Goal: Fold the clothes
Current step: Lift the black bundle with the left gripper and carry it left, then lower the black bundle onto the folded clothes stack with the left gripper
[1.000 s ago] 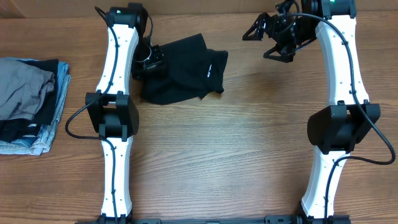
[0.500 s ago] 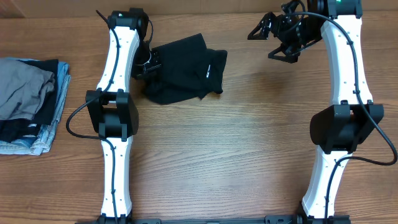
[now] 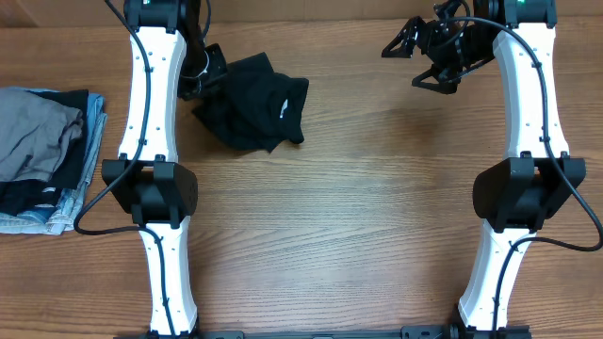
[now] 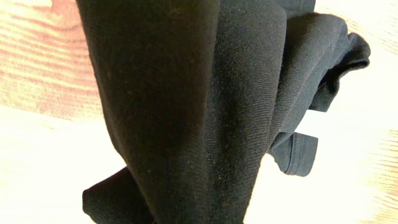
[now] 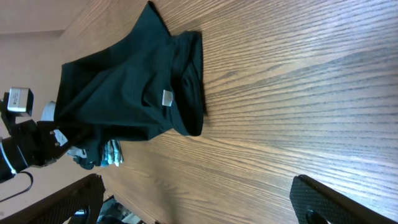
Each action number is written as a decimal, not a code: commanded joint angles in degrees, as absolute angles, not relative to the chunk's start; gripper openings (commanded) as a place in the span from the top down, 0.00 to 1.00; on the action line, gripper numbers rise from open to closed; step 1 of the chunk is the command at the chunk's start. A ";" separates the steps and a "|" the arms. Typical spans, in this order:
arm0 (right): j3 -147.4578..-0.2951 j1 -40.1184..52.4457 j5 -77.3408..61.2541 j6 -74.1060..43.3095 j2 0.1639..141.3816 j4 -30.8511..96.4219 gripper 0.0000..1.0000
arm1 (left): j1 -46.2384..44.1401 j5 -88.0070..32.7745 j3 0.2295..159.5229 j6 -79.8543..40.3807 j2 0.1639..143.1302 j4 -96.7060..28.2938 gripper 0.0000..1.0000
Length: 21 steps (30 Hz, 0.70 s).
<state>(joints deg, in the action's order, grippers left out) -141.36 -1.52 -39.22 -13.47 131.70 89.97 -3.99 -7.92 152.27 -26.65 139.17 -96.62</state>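
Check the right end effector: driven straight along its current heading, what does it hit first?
Likely the bare wooden tabletop; the right end effector angles down at it. The black garment lies off to one side of that line, though depth is hard to judge.

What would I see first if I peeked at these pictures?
A crumpled black garment lies near the far edge of the table, left of the middle, and the left gripper is pinching its left side. The right gripper hangs wide open at the far right, holding nothing. A stack of folded clothes sits at the left edge.
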 commanded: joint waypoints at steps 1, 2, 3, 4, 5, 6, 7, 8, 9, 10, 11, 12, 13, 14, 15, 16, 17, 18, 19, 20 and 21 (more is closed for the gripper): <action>-141.34 -1.69 -40.16 -13.10 132.03 90.08 0.00 | -2.81 -5.78 153.18 -32.01 133.60 -96.82 0.96; -141.34 -1.67 -40.14 -13.10 132.03 90.08 0.00 | -2.33 -3.66 153.18 -33.26 131.92 -96.82 0.96; -141.34 -1.69 -40.14 -13.10 132.03 90.00 0.00 | -1.04 1.02 153.18 -34.96 128.51 -96.82 0.96; -141.34 -1.69 -40.14 -13.10 132.03 89.84 0.00 | -0.01 4.05 153.18 -35.57 126.06 -96.82 0.96; -141.34 -1.69 -40.14 -13.10 132.03 89.62 0.00 | 0.82 6.42 153.18 -36.05 124.14 -96.82 0.96; -141.34 -1.69 -40.16 -13.10 132.03 89.34 0.00 | 1.98 9.17 153.18 -36.53 121.34 -96.79 0.96; -141.34 -1.69 -40.16 -13.13 132.03 89.12 0.00 | 2.94 10.96 153.18 -36.84 119.02 -96.79 0.96; -141.34 -1.69 -40.16 -13.13 132.03 88.84 0.00 | 4.14 12.19 153.18 -36.86 116.44 -96.79 0.96; -141.34 -1.69 -40.18 -13.13 132.03 88.68 0.00 | 5.34 12.21 153.18 -36.51 114.59 -96.79 0.96; -141.34 -1.69 -40.18 -13.15 132.03 88.49 0.00 | 7.40 11.55 153.18 -35.46 112.22 -96.79 0.96; -141.34 -1.69 -40.21 -13.15 132.03 88.29 0.00 | 9.21 10.13 153.18 -34.13 110.67 -96.79 0.96; -141.34 -1.69 -40.21 -13.15 132.03 88.09 0.00 | 10.61 8.78 153.18 -32.93 109.69 -96.79 0.96; -141.34 -1.69 -40.21 -13.37 132.03 87.90 0.00 | 12.82 6.85 153.18 -31.18 108.40 -96.79 0.96; -141.34 -1.69 -40.25 -13.39 132.03 87.88 0.00 | 14.15 5.93 153.18 -30.06 107.72 -96.82 0.96; -141.34 -1.69 -40.23 -13.56 132.03 87.88 0.00 | 15.81 5.32 153.18 -28.93 106.98 -96.82 0.96; -141.34 -1.69 -40.56 -13.56 132.03 87.90 0.00 | 17.45 4.97 153.18 -28.45 106.34 -96.82 0.96; -141.34 -1.69 -41.50 -13.56 132.03 87.92 0.00 | 19.03 4.67 153.18 -28.27 105.89 -96.82 0.96; -141.34 -1.69 -42.19 -13.56 132.03 87.90 0.00 | 20.29 4.38 153.18 -27.94 105.60 -96.82 0.96; -141.34 -1.69 -42.81 -13.58 132.03 87.92 0.00 | 21.43 3.70 153.18 -27.07 105.56 -96.82 0.96; -141.34 -1.69 -43.22 -13.58 132.03 87.99 0.00 | 22.50 2.20 153.16 -26.06 105.62 -96.82 0.96; -141.34 -1.67 -43.20 -13.58 132.03 88.16 0.00 | 23.42 0.73 152.99 -24.56 105.84 -96.79 0.96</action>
